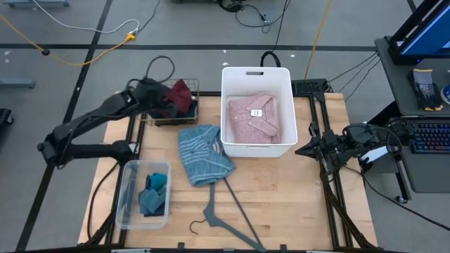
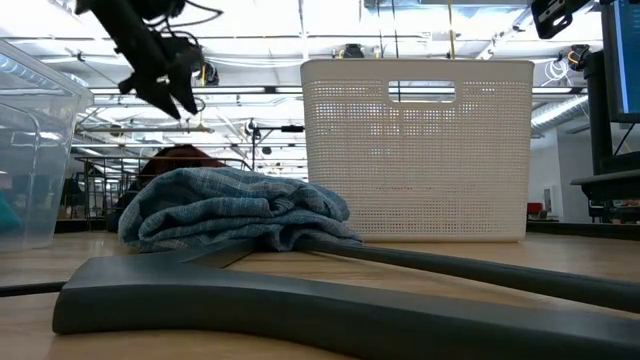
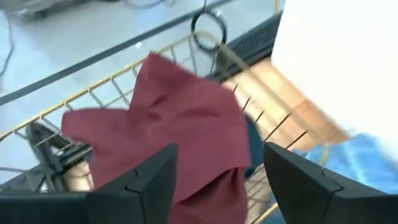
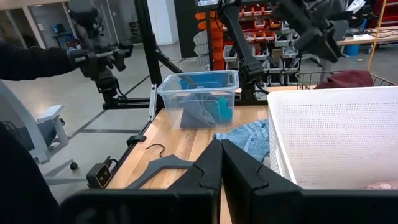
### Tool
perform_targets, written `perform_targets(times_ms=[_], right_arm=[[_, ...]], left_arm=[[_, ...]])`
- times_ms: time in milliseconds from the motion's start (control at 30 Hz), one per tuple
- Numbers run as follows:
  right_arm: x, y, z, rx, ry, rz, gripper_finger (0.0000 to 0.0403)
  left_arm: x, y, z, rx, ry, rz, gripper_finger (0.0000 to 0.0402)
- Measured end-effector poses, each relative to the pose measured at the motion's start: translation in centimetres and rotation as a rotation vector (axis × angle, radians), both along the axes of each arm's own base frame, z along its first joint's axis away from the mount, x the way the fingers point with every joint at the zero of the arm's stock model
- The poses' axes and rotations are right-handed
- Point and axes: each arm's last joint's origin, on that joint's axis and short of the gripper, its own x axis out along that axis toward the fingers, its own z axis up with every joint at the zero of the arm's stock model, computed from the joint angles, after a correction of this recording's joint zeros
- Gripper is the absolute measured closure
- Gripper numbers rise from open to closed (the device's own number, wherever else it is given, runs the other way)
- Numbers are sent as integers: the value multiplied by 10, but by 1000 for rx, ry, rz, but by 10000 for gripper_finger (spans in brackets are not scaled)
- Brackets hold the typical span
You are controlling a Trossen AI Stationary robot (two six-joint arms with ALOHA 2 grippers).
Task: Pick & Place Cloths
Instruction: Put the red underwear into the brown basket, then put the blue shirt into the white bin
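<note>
Left pincer (image 3: 214, 180) first: we see its two dark fingers spread apart over the wire basket (image 1: 188, 112) at about ten o'clock on the counter (image 1: 295, 197), with the maroon garment (image 3: 180, 124) lying between and beyond them, and nothing gripped as far as we can tell. Right pincer (image 4: 221, 171) waits just inside the counter's three o'clock edge, fingers pressed together, empty.

Now the rest of the cloths. We have the pink collared shirt (image 1: 254, 118) folded in the white bin (image 1: 232, 77) at twelve o'clock, the light-blue striped shirt (image 1: 202, 153) crumpled near the centre, touching the bin's wall, and the small teal and blue pieces (image 1: 155, 193) in the clear tub (image 1: 126, 176) at eight o'clock. A grey hanger (image 1: 225, 214) lies at six o'clock, its upper end at the striped shirt's edge.

What worries us? The maroon cloth drapes over the basket's wires, so a low grab could pinch a wire along with the fabric and drag the whole basket. A shallow pinch on one loose fold could slip out mid-lift. And if the striped shirt goes next, we judge the hanger may come along with it.
</note>
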Motion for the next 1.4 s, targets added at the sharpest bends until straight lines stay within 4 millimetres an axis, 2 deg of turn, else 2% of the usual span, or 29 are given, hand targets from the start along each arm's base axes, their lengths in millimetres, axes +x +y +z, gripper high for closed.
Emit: perform_targets(times_ms=[133,300,433,600,767,933,1100,1233,1400], right_arm=[[0,0,0,-1,0,-13,403],[0,-2,0,-6,-2,-67,403],[0,-2,0,-7,-1,-77,403],[0,-2,0,-7,-2,-77,403],[0,-2,0,-7,-2,-77,403],[0,-2,0,-7,-1,-77,403],[0,-2,0,3,0,-78,403],[0,-2,0,19,2,-79,403],[0,-2,0,19,2,-79,403]], left_arm=[[-1,-2,13,48,-123,-17,157],[11,8,18,137,-176,-48,175],[27,20,-1,89,-89,-73,217],[43,37,-37,-41,60,-50,272],[39,53,-68,-216,176,52,304],[32,62,-85,-340,232,85,309],[29,62,-77,-303,186,90,309],[29,58,-51,-225,111,75,309],[25,43,-10,-125,-10,27,309]])
